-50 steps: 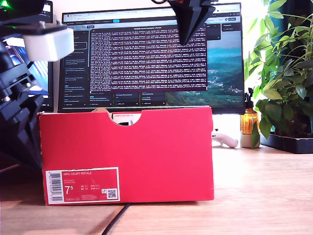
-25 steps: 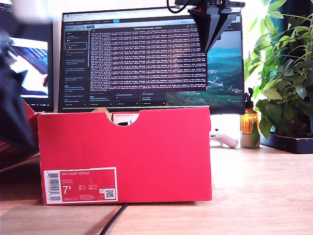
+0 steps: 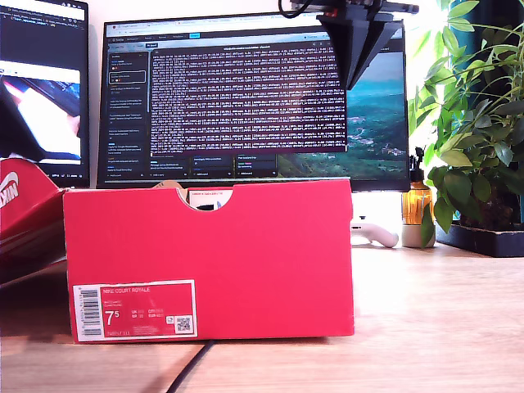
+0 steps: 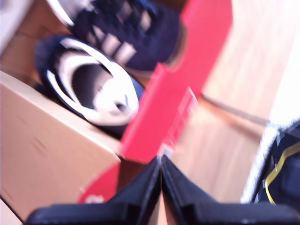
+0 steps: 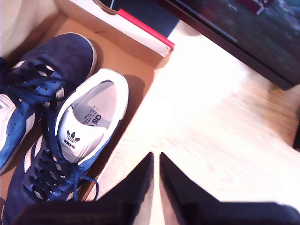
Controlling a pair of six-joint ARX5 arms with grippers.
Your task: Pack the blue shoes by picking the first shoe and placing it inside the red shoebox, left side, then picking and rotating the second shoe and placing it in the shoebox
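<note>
A light wooden desk (image 3: 442,327) carries the scene, with a wide monitor (image 3: 254,98) full of text standing behind and a leafy plant (image 3: 479,123) at the exterior view's right. The red shoebox (image 3: 209,254) stands on the desk's front part, its labelled wall with the semicircular notch facing the exterior camera. A red lid (image 3: 20,213) with white lettering leans just beside it at the exterior view's left. Both blue shoes (image 5: 51,136) lie inside the box, side by side and touching, heel against toe. My second gripper (image 5: 156,161) hangs above the desk just outside the box's corner, jaws closed together and holding nothing. My first gripper (image 4: 161,164), in a blurred view, hangs above the box's edge, jaws likewise pressed together and empty.
</note>
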